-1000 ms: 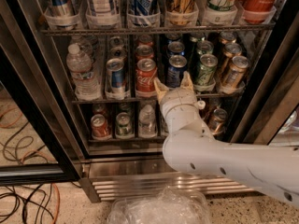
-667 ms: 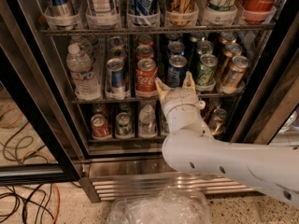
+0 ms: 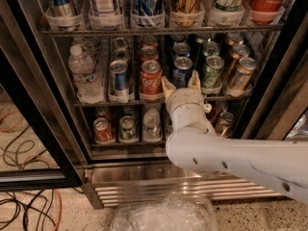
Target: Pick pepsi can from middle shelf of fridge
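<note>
The fridge point(image 3: 29, 105) stands open with its black door frame at both sides. The middle shelf point(image 3: 122, 102) holds short cans in clear lane trays. The dark blue pepsi can point(image 3: 182, 70) stands at the front of its lane, between a red Coca-Cola can point(image 3: 151, 79) and a green can point(image 3: 212, 72). My gripper point(image 3: 181, 82) is at the front of that lane, open, with one fingertip point(image 3: 167, 86) left and one right of the can's lower part. The white arm hides the can's base.
A water bottle point(image 3: 84, 74) and a silver-and-blue can point(image 3: 119, 79) stand at the shelf's left, gold cans point(image 3: 242, 73) at its right. Tall cans fill the upper rack point(image 3: 159, 30). More cans sit on the lower shelf. A steel grille point(image 3: 144, 189), crumpled plastic point(image 3: 166, 214) and floor cables point(image 3: 24, 211) lie below.
My gripper has edged slightly forward toward the pepsi can; the cans have not moved.
</note>
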`<state>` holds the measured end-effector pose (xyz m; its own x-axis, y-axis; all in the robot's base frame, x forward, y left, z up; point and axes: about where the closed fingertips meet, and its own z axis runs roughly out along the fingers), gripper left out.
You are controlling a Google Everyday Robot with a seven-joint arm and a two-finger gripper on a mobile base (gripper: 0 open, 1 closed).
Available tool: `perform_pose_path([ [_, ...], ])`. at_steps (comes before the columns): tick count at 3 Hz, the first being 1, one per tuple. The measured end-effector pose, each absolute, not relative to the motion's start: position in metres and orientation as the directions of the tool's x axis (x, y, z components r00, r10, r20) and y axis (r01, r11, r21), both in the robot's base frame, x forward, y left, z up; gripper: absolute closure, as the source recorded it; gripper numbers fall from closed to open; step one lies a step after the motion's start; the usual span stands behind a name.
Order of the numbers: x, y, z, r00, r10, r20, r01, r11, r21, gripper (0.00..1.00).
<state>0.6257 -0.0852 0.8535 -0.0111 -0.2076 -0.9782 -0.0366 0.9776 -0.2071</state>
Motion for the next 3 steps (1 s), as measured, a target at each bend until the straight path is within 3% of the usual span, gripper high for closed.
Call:
perform_pose_path([
  [3, 0.658, -0.079, 0.860, 0.012, -0.212, -0.977, -0.045, 0.976, -0.213, 0.37],
])
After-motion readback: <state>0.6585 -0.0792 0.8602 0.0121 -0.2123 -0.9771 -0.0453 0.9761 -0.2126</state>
